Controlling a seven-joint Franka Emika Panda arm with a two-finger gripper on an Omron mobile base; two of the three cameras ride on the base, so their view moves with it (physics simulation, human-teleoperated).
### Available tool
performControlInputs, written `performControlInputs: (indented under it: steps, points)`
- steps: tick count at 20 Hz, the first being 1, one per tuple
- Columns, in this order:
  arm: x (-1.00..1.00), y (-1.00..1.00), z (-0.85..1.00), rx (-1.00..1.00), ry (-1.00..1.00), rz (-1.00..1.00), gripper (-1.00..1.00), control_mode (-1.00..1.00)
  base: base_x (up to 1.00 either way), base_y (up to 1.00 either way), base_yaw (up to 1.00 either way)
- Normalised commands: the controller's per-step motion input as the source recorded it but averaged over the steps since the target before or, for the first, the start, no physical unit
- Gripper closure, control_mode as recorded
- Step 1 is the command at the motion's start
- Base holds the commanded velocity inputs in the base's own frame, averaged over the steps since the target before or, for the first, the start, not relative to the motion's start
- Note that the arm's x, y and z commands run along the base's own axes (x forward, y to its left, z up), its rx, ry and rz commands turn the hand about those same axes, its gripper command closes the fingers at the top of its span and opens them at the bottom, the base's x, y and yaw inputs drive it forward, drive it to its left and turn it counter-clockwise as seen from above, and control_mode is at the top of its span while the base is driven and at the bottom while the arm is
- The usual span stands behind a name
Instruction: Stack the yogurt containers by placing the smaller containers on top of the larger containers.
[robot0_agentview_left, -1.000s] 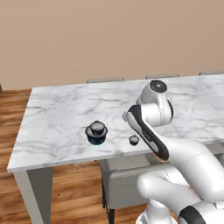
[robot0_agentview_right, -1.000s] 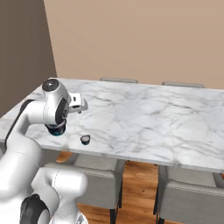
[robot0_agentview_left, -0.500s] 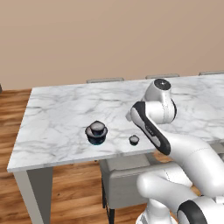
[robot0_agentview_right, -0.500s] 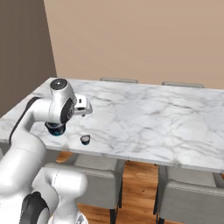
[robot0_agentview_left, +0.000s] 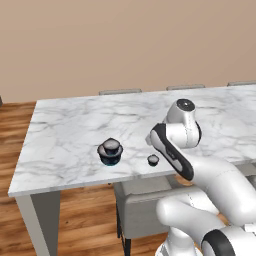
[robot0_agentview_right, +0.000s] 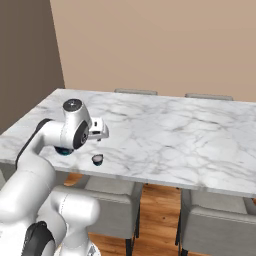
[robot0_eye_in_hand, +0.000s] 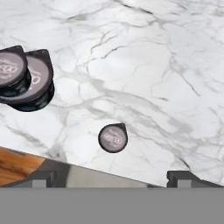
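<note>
The tiny cup (robot0_agentview_left: 153, 160) sits alone near the front edge of the marble table (robot0_agentview_left: 70, 130) in the left base view, apart from the stack to its left, where the medium cup (robot0_agentview_left: 110, 146) already rests on the large cup (robot0_agentview_left: 110, 158). The arm's bulk hides the gripper here.

From the right base view, the tiny cup (robot0_agentview_right: 97, 159) lies just in front of and below the gripper (robot0_agentview_right: 102, 131), which hangs above the table (robot0_agentview_right: 190, 140); whether its fingers are spread or closed cannot be told from this side.

In the hand view, the tiny cup (robot0_eye_in_hand: 113, 138) lies between the two well-separated fingertips (robot0_eye_in_hand: 43, 176), so the gripper is wide and empty. The stack, medium cup (robot0_eye_in_hand: 11, 70) over large cup (robot0_eye_in_hand: 39, 85), sits at upper left. To grasp cleanly, the hand should likely centre over the tiny cup, descend straight, and close gently on its sides.
</note>
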Motion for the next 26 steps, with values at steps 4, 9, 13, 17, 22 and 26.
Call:
performControlInputs:
  steps: [4,9,13,17,22,26]
  points:
    - [0.00,0.00,-0.25,0.00,0.05,-0.03,-1.00,-1.00,0.00,0.00,0.00]
    - [0.00,0.00,-0.22,0.00,0.07,-0.03,-1.00,-1.00,0.00,0.00,0.00]
    - [0.01,-0.01,-0.24,0.00,0.03,-0.01,-1.00,-1.00,0.00,0.00,0.00]
    - [0.03,0.00,-0.26,0.00,0.04,-0.02,-1.00,-1.00,0.00,0.00,0.00]
    - [0.17,0.00,-0.21,0.00,0.02,-0.03,-1.00,-1.00,0.00,0.00,0.00]
    - [0.25,0.00,-0.26,0.00,0.00,-0.04,-1.00,-1.00,0.00,0.00,0.00]
